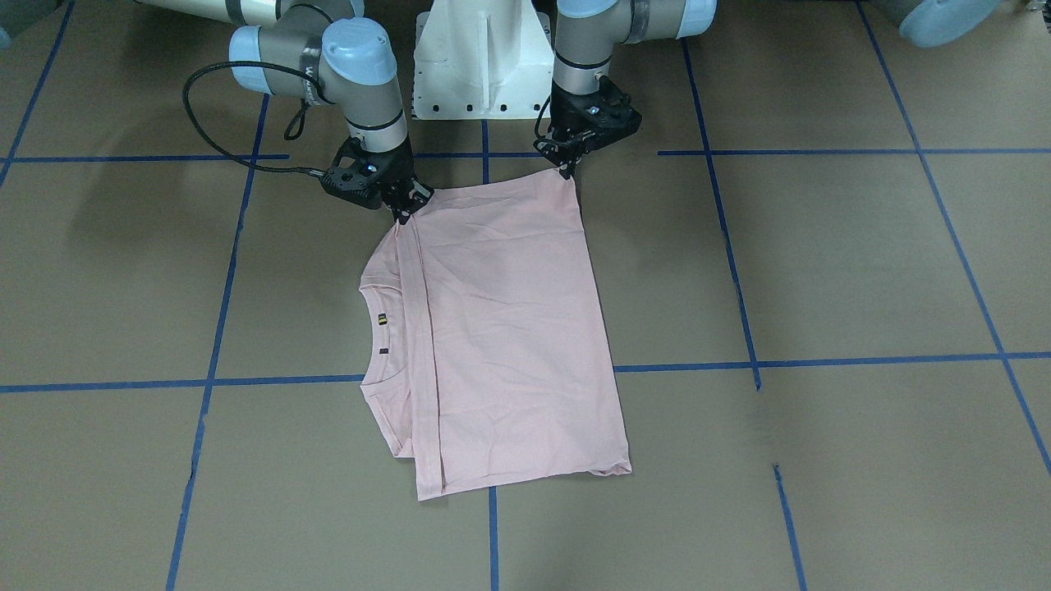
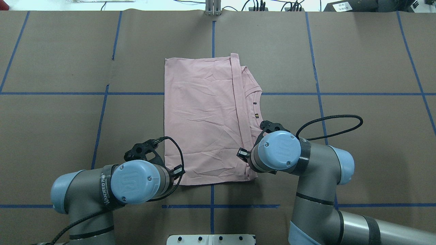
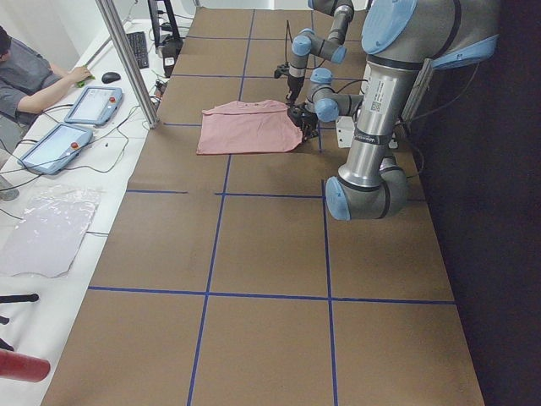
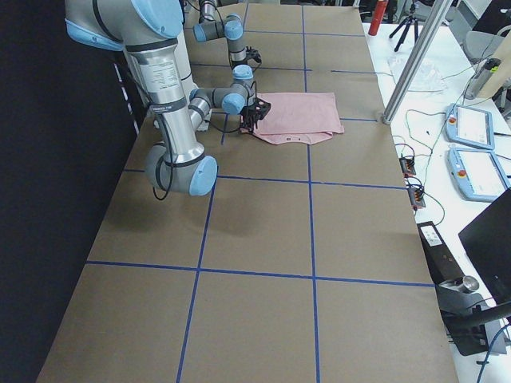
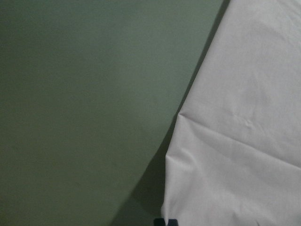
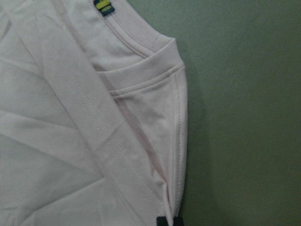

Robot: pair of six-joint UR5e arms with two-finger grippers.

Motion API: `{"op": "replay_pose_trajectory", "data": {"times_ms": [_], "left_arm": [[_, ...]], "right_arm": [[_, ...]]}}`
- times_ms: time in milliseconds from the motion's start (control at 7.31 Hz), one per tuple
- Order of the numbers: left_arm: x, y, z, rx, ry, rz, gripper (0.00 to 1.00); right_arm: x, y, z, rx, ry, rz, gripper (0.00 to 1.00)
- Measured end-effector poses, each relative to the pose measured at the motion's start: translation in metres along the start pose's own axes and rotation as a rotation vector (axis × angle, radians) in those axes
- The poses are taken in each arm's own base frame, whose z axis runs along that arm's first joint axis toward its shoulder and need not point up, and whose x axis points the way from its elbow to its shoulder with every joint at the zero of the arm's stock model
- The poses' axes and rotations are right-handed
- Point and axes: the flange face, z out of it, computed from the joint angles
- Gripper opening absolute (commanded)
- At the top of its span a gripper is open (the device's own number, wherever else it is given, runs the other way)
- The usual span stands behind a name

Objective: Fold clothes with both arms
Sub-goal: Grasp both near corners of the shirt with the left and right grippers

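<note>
The left gripper [image 1: 566,171] sits on one near corner of the pink T-shirt [image 1: 509,328]. Its jaws look closed together on the cloth, because the corner rises to a small point there. The right gripper [image 1: 402,215] sits on the other near corner and also looks clamped on the fabric. In each wrist view only a dark fingertip shows at the lower border, touching the cloth edge.

In the overhead view the T-shirt lies flat in the middle of the desk [image 1: 821,263]. The left gripper is at its 7 o'clock corner and the right gripper at its 5 o'clock corner. The collar [image 1: 379,289] with the small neck label [image 1: 382,318] points to 3 o'clock.

I judge the folding to be about half done. No sleeve sticks out, so they seem to be tucked in. The hem [image 2: 235,88] lies across the body just beside the collar, so one fold from 9 o'clock toward 3 o'clock is made. Only the plain side shows.

What is left, I think, is to carry the two held corners toward 12 o'clock, lay them on the far edge and let go.
</note>
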Motion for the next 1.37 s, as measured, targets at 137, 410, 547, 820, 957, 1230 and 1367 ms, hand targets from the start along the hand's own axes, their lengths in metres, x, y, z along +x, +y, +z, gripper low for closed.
{"op": "replay_pose_trajectory", "data": {"times_ms": [137,410,547,820,957,1230,1367], "left_arm": [[0.0,0.0,-0.002,-0.002,0.003,0.016,0.0],[-0.002,0.004,-0.008,-0.01,0.011,0.057,0.0],[-0.003,0.009,-0.015,-0.02,0.021,0.069,0.0],[-0.007,0.026,-0.03,-0.045,0.026,0.091,0.0],[-0.011,0.035,-0.046,-0.059,0.024,0.104,0.0],[-0.028,0.049,-0.079,-0.087,0.016,0.129,0.0],[-0.031,0.053,-0.084,-0.096,0.016,0.144,0.0]], "right_arm": [[0.001,-0.001,-0.011,0.0,-0.018,0.001,0.0],[0.003,-0.001,-0.021,-0.001,-0.033,0.004,0.0],[0.005,0.003,-0.025,-0.009,-0.039,0.0,0.0],[0.02,0.021,-0.044,-0.055,-0.058,-0.022,0.0],[0.031,0.029,-0.057,-0.09,-0.066,-0.033,0.0],[0.051,0.039,-0.079,-0.142,-0.079,-0.049,0.0],[0.052,0.042,-0.084,-0.152,-0.087,-0.054,0.0]]}}
